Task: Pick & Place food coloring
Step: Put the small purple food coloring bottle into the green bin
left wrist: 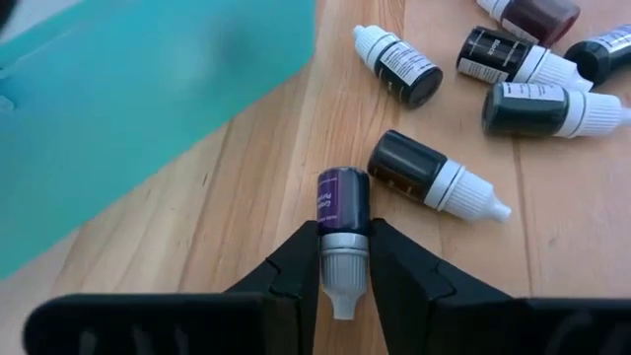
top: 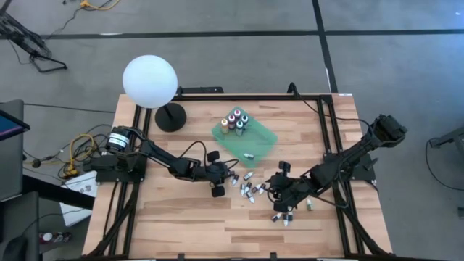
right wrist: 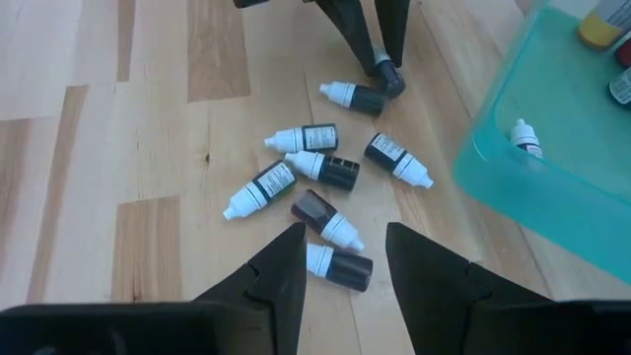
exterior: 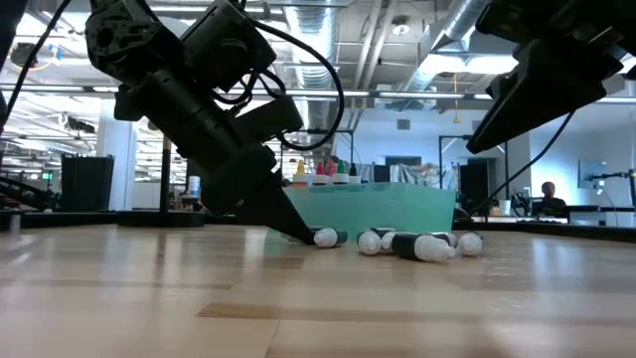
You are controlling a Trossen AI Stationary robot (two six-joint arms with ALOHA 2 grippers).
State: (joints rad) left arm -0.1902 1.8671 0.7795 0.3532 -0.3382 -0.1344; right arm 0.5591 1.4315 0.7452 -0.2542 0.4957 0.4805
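1. Centre frame, the left gripper (left wrist: pixel 343 271) fingers pinch a purple bottle (left wrist: pixel 342 202) lying on the table (top: pixel 181 217).
2. Right gripper (right wrist: pixel 343 258), parted and empty, hovers over scattered bottles (right wrist: pixel 320 168) beside the tray (top: pixel 264 134).

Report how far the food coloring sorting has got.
Done: several bottles stand in the green tray, one lies flat there. In hand: left pincer is around the cap of a purple bottle on the table. Left: the scattered bottles below the open right pincer.
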